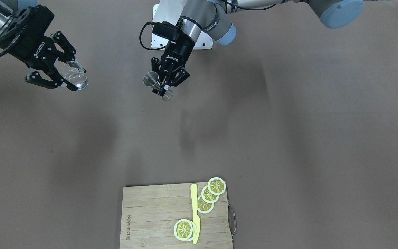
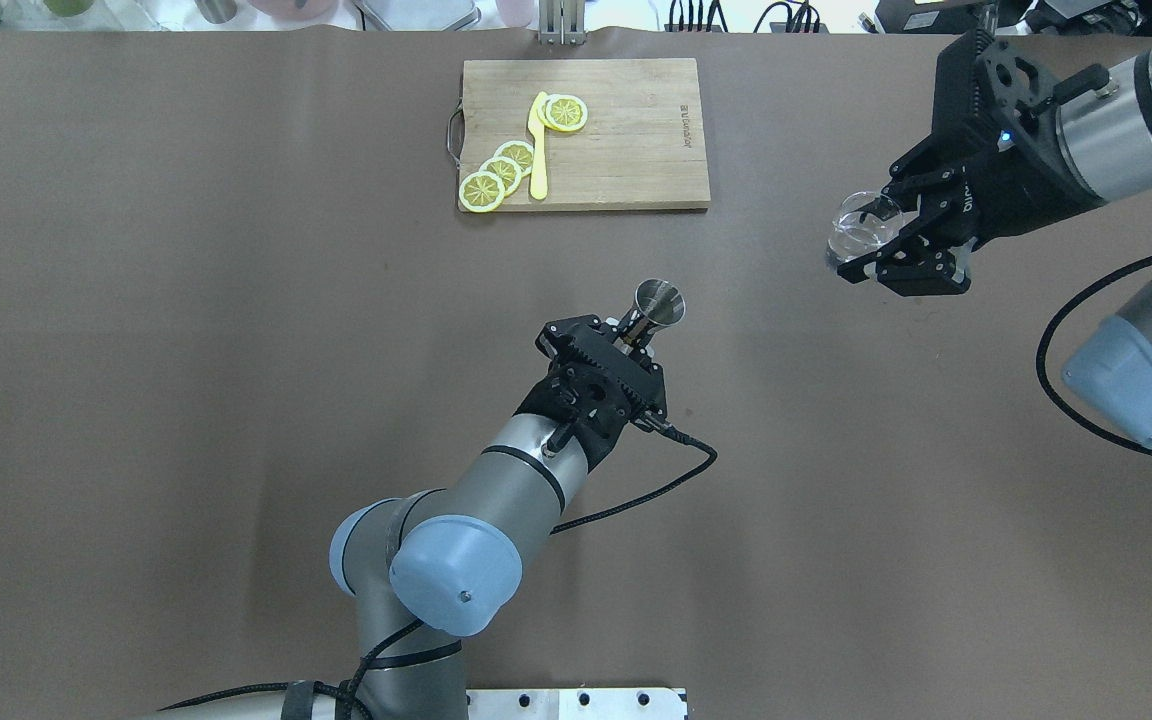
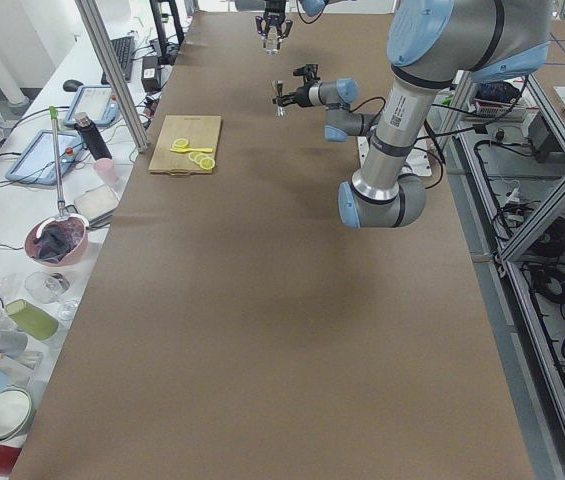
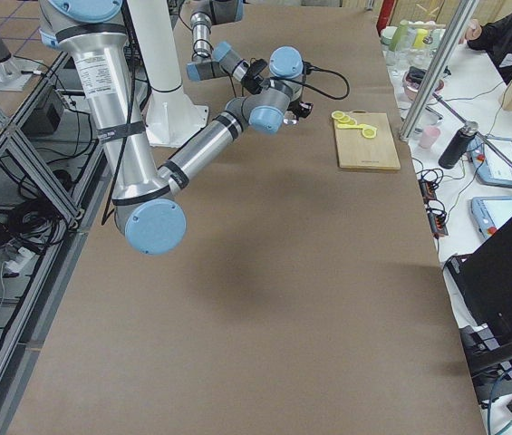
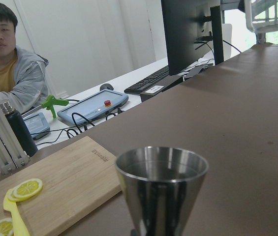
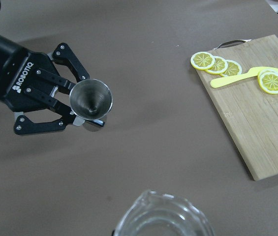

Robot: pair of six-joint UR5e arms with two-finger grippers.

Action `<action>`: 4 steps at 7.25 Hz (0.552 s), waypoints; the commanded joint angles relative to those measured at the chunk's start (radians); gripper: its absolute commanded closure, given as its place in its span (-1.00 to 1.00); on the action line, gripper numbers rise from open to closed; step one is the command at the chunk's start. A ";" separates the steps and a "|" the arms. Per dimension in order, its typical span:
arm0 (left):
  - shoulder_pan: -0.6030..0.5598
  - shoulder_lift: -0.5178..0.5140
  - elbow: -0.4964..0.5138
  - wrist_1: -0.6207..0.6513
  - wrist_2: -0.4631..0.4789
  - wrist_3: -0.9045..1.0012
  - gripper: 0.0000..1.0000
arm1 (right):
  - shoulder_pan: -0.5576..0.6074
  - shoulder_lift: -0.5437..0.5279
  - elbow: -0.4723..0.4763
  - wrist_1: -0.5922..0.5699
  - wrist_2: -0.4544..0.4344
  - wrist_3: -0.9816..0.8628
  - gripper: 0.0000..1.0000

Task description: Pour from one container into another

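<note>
Left jaws tight around a shiny steel conical jigger (image 2: 658,302), right jaws tight around a clear glass (image 2: 861,228).

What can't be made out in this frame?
Liquid level in the glass: clear on clear, overhead view; bottom edge crops it, right wrist view.
Whether the jigger holds anything: shiny interior, right wrist view.
Where the left gripper holds the jigger: below the frame, left wrist view.
Both grasps: too small, side views.

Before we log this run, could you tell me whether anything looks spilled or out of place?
No spill shows. The only oddity is one lemon slice overhanging the cutting board at its corner. The jigger and glass are held well apart.
</note>
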 commanded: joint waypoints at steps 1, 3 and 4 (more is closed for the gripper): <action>0.000 -0.002 0.003 0.001 -0.002 0.000 1.00 | -0.019 0.032 0.005 -0.079 -0.015 -0.031 1.00; 0.000 0.001 0.001 -0.002 -0.001 0.000 1.00 | -0.034 0.103 0.013 -0.284 -0.040 -0.179 1.00; 0.000 0.004 0.004 -0.001 -0.001 0.000 1.00 | -0.089 0.118 0.029 -0.337 -0.101 -0.183 1.00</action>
